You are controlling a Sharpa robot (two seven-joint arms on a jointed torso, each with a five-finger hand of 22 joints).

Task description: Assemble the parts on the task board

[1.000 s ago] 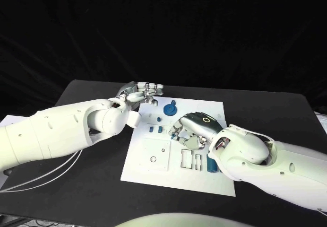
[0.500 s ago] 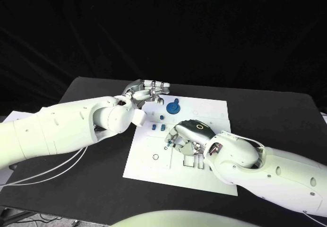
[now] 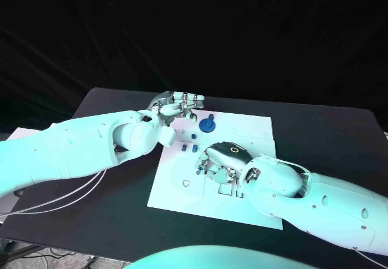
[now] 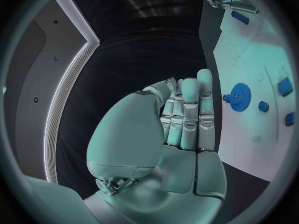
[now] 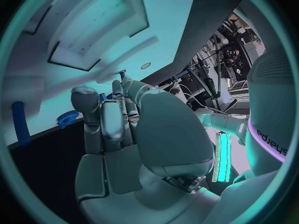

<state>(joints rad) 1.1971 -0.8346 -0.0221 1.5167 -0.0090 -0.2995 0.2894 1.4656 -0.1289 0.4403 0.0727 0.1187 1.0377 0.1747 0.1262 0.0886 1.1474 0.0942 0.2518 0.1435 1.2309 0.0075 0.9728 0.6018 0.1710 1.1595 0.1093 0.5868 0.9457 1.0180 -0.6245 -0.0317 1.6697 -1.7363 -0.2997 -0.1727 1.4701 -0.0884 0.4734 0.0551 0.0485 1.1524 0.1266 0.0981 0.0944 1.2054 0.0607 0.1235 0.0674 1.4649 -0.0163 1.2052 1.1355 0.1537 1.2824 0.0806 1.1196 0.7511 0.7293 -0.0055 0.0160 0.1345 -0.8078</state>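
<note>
Mostly white task board (image 3: 250,126) (blue parts (image 3: 208,125))

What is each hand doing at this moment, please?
Left hand: fingers curled in, holding nothing, beside the blue gear.
Right hand: over the task board, fingers bent; whether it holds a part cannot be told.

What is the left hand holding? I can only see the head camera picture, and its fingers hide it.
Observer: Nothing. In the left wrist view the left hand has its fingers curled in with nothing between them.
Operator: Is a piece hiding under the big right arm?
Observer: Yes. The right wrist view shows a long blue rod standing on the flat white task board.
Operator: Is the round blue thing a wheel?
Observer: The left wrist view shows teeth round its rim, so it is a blue toothed gear.
</note>
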